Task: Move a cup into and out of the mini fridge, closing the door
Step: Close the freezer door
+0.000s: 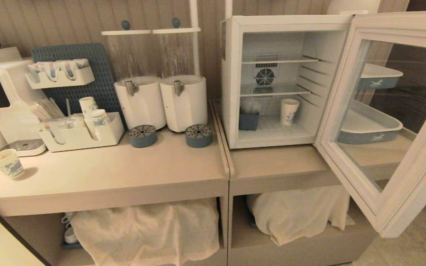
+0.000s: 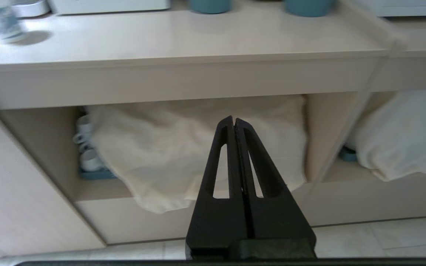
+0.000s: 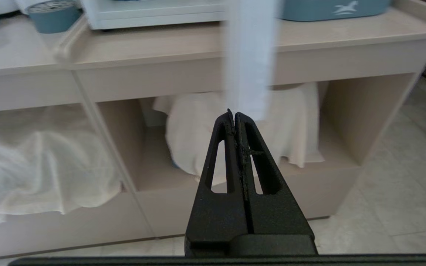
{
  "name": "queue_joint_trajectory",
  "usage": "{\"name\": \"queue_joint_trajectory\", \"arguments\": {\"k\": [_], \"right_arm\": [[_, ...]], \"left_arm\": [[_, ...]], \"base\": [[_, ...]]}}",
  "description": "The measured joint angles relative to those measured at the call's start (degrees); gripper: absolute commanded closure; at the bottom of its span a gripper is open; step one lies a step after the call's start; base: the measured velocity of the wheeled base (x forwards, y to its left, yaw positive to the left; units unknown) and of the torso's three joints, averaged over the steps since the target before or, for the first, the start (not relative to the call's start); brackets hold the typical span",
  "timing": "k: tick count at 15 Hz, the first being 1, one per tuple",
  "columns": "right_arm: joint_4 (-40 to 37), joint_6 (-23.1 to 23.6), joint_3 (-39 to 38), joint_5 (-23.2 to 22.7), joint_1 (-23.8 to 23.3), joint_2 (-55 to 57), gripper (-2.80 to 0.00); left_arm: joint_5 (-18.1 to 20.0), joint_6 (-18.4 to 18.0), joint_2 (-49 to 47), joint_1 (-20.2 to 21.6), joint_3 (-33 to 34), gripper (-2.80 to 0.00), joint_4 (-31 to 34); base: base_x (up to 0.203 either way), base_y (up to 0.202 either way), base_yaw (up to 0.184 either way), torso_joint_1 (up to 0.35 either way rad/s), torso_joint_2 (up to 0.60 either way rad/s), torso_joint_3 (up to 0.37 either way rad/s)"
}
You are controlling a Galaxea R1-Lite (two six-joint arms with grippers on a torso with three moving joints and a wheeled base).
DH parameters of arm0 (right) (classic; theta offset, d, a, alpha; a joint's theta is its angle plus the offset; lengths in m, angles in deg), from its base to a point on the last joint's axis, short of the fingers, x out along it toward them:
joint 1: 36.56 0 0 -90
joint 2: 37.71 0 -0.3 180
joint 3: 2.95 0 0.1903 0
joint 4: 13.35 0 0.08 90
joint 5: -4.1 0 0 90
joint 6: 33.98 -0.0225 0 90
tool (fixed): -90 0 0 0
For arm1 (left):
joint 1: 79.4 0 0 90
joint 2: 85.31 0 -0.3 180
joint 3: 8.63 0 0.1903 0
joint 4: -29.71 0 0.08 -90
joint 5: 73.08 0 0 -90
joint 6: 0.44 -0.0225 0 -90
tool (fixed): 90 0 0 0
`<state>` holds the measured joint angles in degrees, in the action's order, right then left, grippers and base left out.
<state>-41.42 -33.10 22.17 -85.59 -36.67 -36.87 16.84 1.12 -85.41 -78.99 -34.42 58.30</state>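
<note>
The white mini fridge [image 1: 231, 77] stands on the right counter. Its glass-windowed door [image 1: 401, 23] is swung wide open toward the right. The tall white paper cup [image 1: 289, 111] stands upright on the fridge's bottom floor, right of centre, under two wire shelves. Neither arm shows in the head view. My left gripper [image 2: 233, 120] is shut and empty, hanging low in front of the left counter's open shelf. My right gripper [image 3: 234, 113] is also shut and empty, low before the right counter. The door's edge [image 3: 250, 55] shows as a pale strip just beyond it.
A small blue container [image 1: 249, 120] sits inside the fridge, left of the cup. On the left counter are a shorter paper cup [image 1: 7, 163], a cup stack in an organizer [image 1: 89, 107] and two white dispensers [image 1: 141, 101]. Trays [image 1: 368, 127] lie behind the door. Towels [image 1: 146, 232] fill the lower shelves.
</note>
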Motion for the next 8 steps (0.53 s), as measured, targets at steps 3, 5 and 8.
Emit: {"name": "queue_joint_trajectory", "arguments": {"k": [3,5,8], "right_arm": [[-0.01,-0.11,0.00,0.06,0.00,0.00,0.00],[-0.02,-0.15,0.00,0.05,0.00,0.00,0.00],[0.02,-0.22,0.00,0.02,0.00,0.00,0.00]], "left_arm": [[0.00,-0.02,0.00,0.00,0.00,0.00,0.01],[0.00,-0.02,0.00,0.00,0.04,0.00,0.02],[0.00,0.00,0.00,0.00,0.09,0.00,0.02]], "base": [[0.000,-0.194,-0.007,0.003,0.00,0.001],[0.000,-0.190,-0.009,0.002,0.00,0.000],[0.000,-0.192,-0.007,0.002,0.00,-0.002]]}}
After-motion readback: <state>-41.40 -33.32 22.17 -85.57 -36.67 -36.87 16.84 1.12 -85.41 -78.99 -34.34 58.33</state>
